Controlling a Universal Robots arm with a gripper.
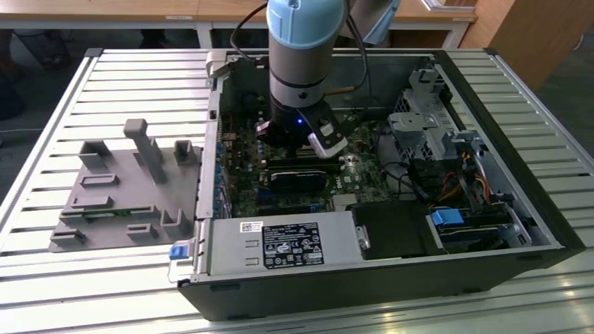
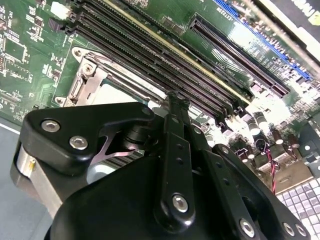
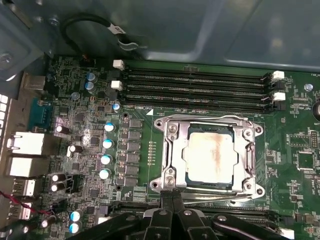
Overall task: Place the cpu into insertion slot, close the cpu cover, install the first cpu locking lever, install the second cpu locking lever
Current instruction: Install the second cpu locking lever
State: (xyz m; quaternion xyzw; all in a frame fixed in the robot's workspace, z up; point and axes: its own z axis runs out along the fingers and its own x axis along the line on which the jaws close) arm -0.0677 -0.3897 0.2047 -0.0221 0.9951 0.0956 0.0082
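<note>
The tool [image 3: 172,200] hangs low inside an open computer case [image 1: 519,229], its two black fingers [image 3: 167,210] drawn together to a narrow point with nothing held between them, the tips just beside the near edge of the silvery cpu cover [image 3: 247,150]. In the first wrist view the cover lies flat over the insertion slot [image 3: 186,177], and the cpu [image 3: 210,155], its pale metal top marked with a brownish stain, sits in the slot and shows through the cover's square window. A thin metal locking lever [image 3: 205,118] runs along the far side of the cover, and another [image 3: 210,192] along the near side by the fingertips. Beyond the socket lie four long black memory slots [image 3: 200,87] with white clips at their ends, on a green circuit board [image 3: 300,165] studded with blue-topped capacitors [image 3: 107,143].

In the second wrist view the tool's black linkage [image 2: 175,165] fills the foreground, with a corner of the socket frame [image 2: 90,82] and the long slots [image 2: 150,50] behind it.

In the exterior view the arm [image 1: 302,62] reaches down into the middle of the case, which rests on a slatted white counter [image 1: 93,278]. A grey labelled power supply [image 1: 288,245] sits at the case's near side, and a grey plastic fixture [image 1: 125,191] stands on the counter toward the exterior view's left.
</note>
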